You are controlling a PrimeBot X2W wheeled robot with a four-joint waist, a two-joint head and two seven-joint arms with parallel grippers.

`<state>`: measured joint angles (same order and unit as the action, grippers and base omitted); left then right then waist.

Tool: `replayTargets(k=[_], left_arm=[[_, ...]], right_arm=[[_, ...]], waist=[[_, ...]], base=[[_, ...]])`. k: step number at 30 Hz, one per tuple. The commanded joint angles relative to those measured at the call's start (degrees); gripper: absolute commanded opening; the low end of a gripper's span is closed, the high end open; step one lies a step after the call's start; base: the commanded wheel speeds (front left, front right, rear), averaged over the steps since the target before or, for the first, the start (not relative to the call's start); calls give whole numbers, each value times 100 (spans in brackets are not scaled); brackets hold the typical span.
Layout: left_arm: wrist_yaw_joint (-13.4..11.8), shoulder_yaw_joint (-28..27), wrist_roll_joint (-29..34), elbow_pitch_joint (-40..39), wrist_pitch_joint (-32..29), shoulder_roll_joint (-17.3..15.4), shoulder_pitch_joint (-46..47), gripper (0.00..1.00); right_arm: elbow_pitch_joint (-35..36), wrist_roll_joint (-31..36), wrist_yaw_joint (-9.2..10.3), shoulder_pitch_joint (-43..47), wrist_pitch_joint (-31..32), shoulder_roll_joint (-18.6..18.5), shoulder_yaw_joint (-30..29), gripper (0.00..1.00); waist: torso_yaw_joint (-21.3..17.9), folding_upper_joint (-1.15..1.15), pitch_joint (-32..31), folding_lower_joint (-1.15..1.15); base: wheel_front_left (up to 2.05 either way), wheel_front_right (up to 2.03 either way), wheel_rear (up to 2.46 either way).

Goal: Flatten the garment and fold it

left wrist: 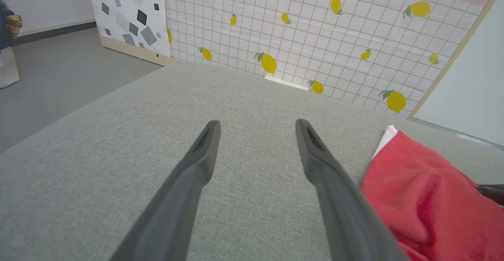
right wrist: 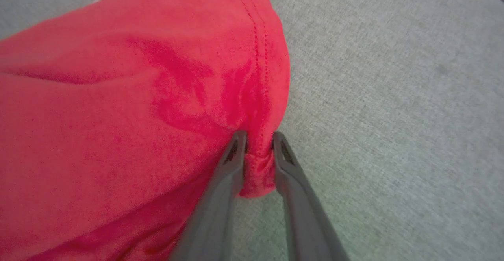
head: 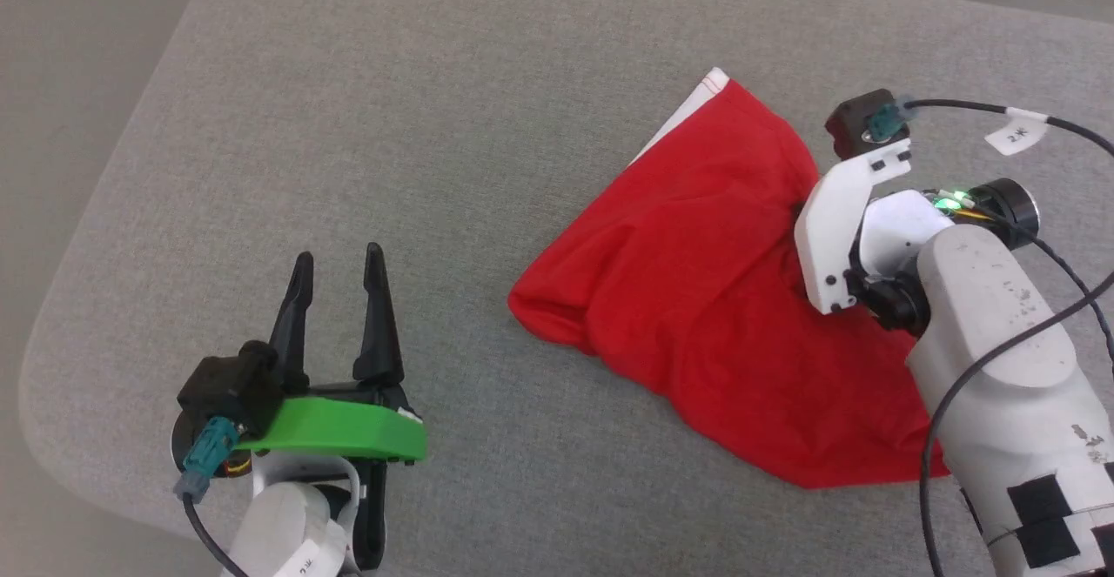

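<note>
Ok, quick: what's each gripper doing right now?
Left gripper: open, holding nothing.
Right gripper: closed on a bunched fold at the edge of the garment.

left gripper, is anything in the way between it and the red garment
Nothing visible. Bare grey padded surface lies between the open left gripper and the garment, whose nearest folded edge is off to its right.

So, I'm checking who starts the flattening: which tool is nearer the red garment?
Right. The right tool pinches a fold of the garment at its stitched edge; the left tool hovers open over the grey surface, apart from it.
</note>
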<state>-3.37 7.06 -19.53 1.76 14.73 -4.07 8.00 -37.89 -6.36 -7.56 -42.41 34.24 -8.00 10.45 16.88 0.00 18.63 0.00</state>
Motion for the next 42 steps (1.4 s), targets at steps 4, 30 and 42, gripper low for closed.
replayTargets(k=[4,30,42], left_arm=[[123,-118,107,63,27,62,17,100],[622,420,-620,689,-901,116,-26,100],[153,2680,-1564,2050,-2463,118,1215,100]], right_arm=[[211,-416,8,53,-537,-201,-353,0],[3449,-1508,8,3993,-1182,510,-3384,100],[3574,-1638,8,4007,-1192,512,-3215,100]], waist=[[-388,0,-427,0],[-1586,0,-1186,0],[-2170,0,-967,0]], base=[[0,0,0],[0,0,0],[0,0,0]])
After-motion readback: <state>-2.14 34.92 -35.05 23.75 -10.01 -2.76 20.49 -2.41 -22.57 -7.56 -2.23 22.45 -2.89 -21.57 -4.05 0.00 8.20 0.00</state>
